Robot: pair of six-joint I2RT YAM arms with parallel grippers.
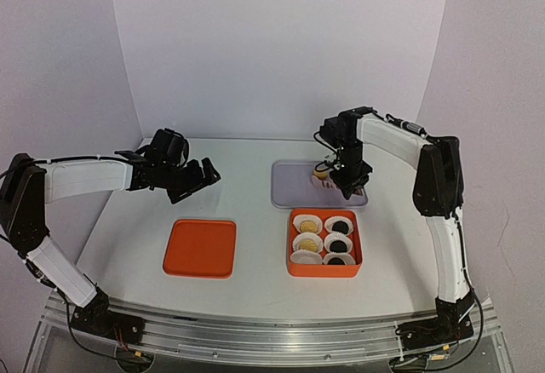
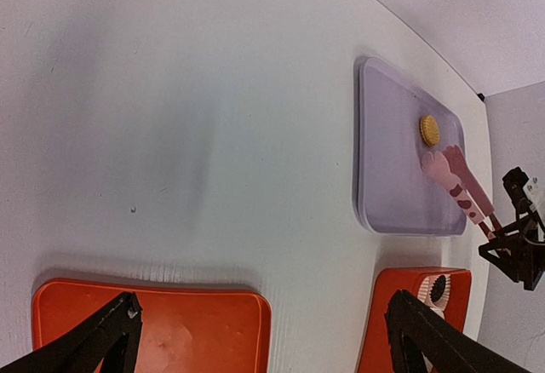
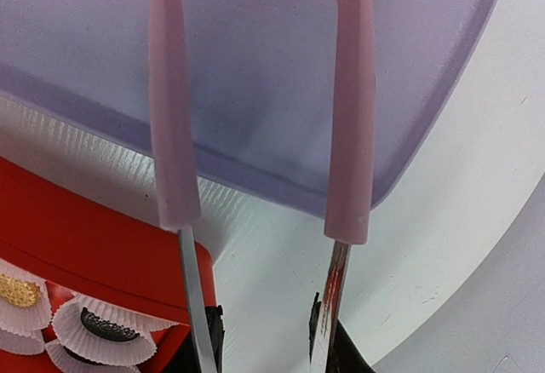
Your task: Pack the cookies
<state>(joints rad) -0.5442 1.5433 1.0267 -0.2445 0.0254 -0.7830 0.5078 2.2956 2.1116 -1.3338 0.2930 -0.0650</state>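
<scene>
One golden cookie (image 1: 321,171) (image 2: 429,129) lies on the lavender tray (image 1: 294,187) (image 2: 392,160) (image 3: 255,49). My right gripper (image 1: 350,179) (image 3: 266,339) is shut on pink-tipped metal tongs (image 2: 460,181) (image 3: 349,134), held over the tray's near right corner. The tong arms stand apart, their tips just short of the cookie. The orange box (image 1: 324,273) (image 2: 400,284) (image 3: 77,245) holds white paper cups with golden cookies (image 1: 307,222) and black cookies (image 1: 340,225) in them. My left gripper (image 1: 201,176) (image 2: 264,313) hovers open above the table, holding nothing.
An orange lid (image 1: 200,248) (image 2: 170,330) lies flat to the left of the box, under my left gripper's near side. White walls close in the table at the back and sides.
</scene>
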